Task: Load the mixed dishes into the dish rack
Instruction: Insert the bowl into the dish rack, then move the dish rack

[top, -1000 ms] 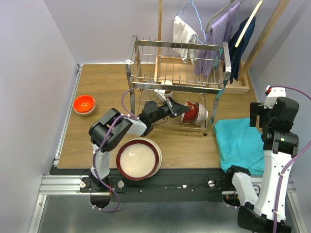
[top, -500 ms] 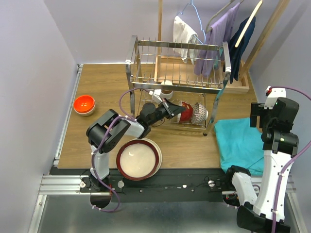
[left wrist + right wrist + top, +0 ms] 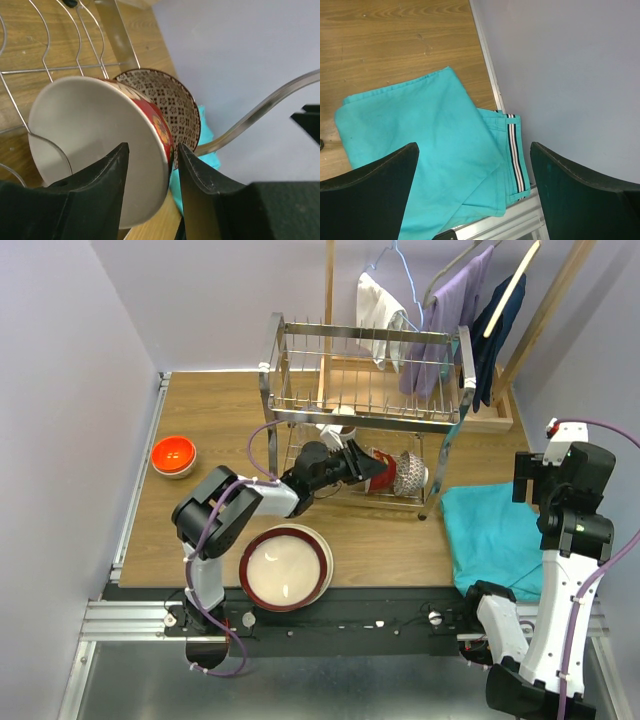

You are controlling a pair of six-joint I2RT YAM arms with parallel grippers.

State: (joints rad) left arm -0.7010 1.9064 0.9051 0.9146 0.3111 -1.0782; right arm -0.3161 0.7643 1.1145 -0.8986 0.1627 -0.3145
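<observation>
The left hand (image 3: 152,150) reaches into the lower tier of the dish rack (image 3: 365,420) from the rack's front left. It is letting go of the red bowl (image 3: 100,130): one finger (image 3: 105,175) is at the cream inside and the other at the patterned outside, with the rim between them.

The bowl stands on edge under the upper tier, over the lower wires. Its mouth is turned back toward the hand and its foot points toward the rack's right end, so its axis runs along the length of the rack. Just beyond it, toward that right end, a lattice-patterned bowl (image 3: 175,100) also stands on edge. The two sit so close that I cannot tell whether they touch.

I judge the step in hand to be seating the red bowl. The next move depends on there being no room to the right, so the hand should finish letting go and back out the way it points, toward the rack's front left.

A stack of plates (image 3: 285,568) lies on the bench (image 3: 210,420) in front of the rack, and an orange bowl (image 3: 173,454) sits well off to the rack's left. Both are on the left arm's side.

The right hand (image 3: 473,147) hangs wide open and holds nothing. It is above a teal cloth (image 3: 430,145) to the right of the rack.
</observation>
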